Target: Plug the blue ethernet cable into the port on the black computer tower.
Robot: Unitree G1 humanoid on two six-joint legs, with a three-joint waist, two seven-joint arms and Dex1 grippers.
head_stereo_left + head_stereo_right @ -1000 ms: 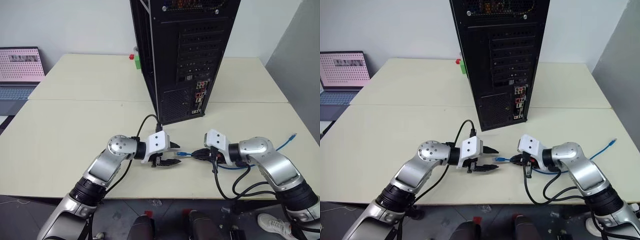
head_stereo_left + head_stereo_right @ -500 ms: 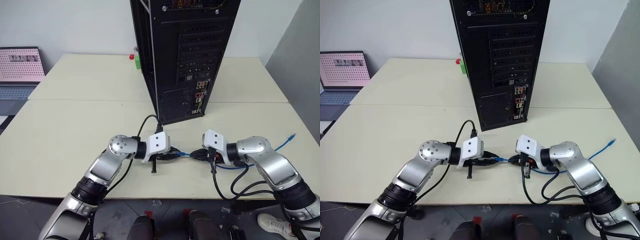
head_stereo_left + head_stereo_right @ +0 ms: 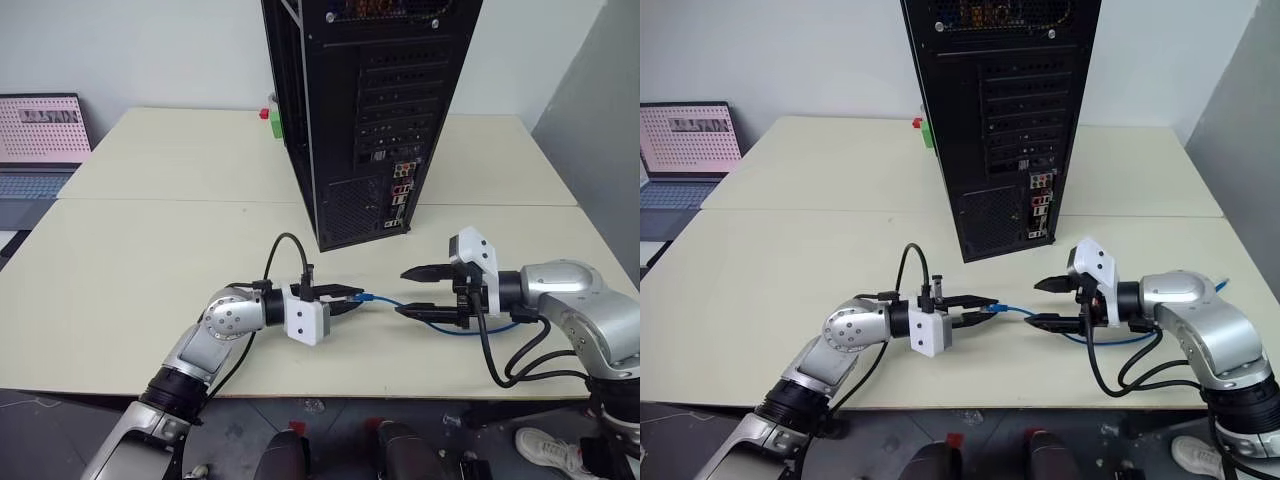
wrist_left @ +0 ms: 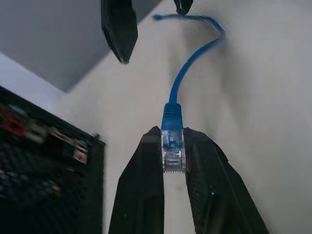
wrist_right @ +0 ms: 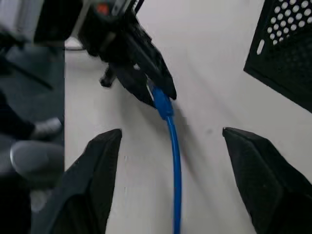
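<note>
The black computer tower [image 3: 370, 110] stands upright at the table's middle, its rear panel facing me. The port [image 3: 400, 178] sits among the small connectors low on that panel. The blue ethernet cable [image 3: 385, 301] runs across the table in front of the tower. My left gripper [image 3: 350, 298] is shut on its clear plug [image 4: 173, 148], holding it just above the table and pointing right. My right gripper [image 3: 408, 292] stands open a little to the right, one finger above the cable and one below, not touching it. The cable [image 5: 171, 146] runs on under my right arm.
A laptop [image 3: 40, 140] with a lit screen sits at the far left. A small green block with a red top [image 3: 272, 120] stands behind the tower's left edge. A grey wall [image 3: 600, 110] rises beside the table on the right.
My left gripper closed on the plug and rolled its wrist. My right gripper let go of the cable, opened, and drew back up and to the right.
</note>
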